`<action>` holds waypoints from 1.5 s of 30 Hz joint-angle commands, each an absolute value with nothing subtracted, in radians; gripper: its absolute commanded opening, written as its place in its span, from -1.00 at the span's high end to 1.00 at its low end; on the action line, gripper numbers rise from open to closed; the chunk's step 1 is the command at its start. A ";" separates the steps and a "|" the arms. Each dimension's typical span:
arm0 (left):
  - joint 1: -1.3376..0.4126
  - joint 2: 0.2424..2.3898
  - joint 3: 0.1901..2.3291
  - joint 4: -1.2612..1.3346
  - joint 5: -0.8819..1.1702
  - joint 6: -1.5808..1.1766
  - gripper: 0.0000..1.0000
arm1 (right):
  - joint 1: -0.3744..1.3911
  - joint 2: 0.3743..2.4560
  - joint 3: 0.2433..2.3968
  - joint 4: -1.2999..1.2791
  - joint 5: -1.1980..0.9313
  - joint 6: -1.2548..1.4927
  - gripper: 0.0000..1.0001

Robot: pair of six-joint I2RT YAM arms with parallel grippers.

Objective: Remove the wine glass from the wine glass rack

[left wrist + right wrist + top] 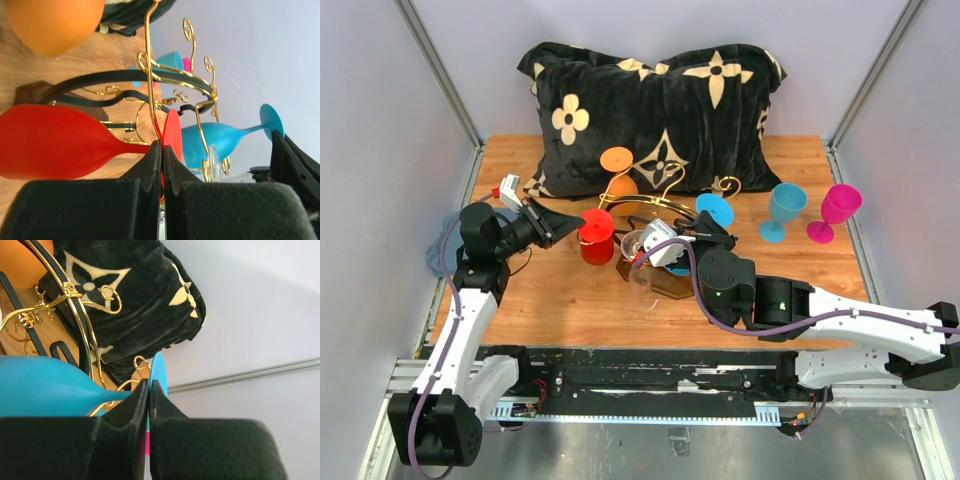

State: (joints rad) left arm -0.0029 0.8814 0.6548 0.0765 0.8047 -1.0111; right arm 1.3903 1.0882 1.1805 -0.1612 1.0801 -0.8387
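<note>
Gold rack (115,75) wires crowd both gripper tips. The left gripper (162,150) clamps the red glass (55,142) stem, the right gripper (149,390) the blue glass (40,387) stem; the rack and the black pillow lie behind them.

A black plush pillow (650,110) with cream flower patterns lies across the back of the wooden table (570,300). Near the table's right edge, a blue goblet (785,205) and a pink goblet (838,205) stand upright, just beside each other.

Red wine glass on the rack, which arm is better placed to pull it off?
Left. The left end effector is clamped on the red wine glass stem; the right end effector grips the blue wine glass.
</note>
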 commanded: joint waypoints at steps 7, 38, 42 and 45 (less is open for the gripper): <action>-0.008 0.934 0.731 0.162 0.643 -0.990 0.99 | 1.352 1.115 1.153 0.003 1.086 -0.987 0.99; 0.072 1.222 1.248 -0.521 0.019 -0.356 0.99 | 0.858 0.919 1.519 -0.501 0.869 -0.226 0.99; -0.013 1.291 1.257 -0.540 -0.136 -0.274 0.99 | 0.815 0.882 1.517 -0.623 0.855 -0.084 0.99; -0.110 1.337 1.271 -0.559 -0.311 -0.208 0.99 | 0.785 0.815 1.453 -0.702 0.827 0.063 0.99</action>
State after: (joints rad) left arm -0.0124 1.2949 1.2308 -0.5232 -0.0628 -0.3340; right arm 0.8265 0.8696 1.5108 -0.5228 0.8780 -0.1925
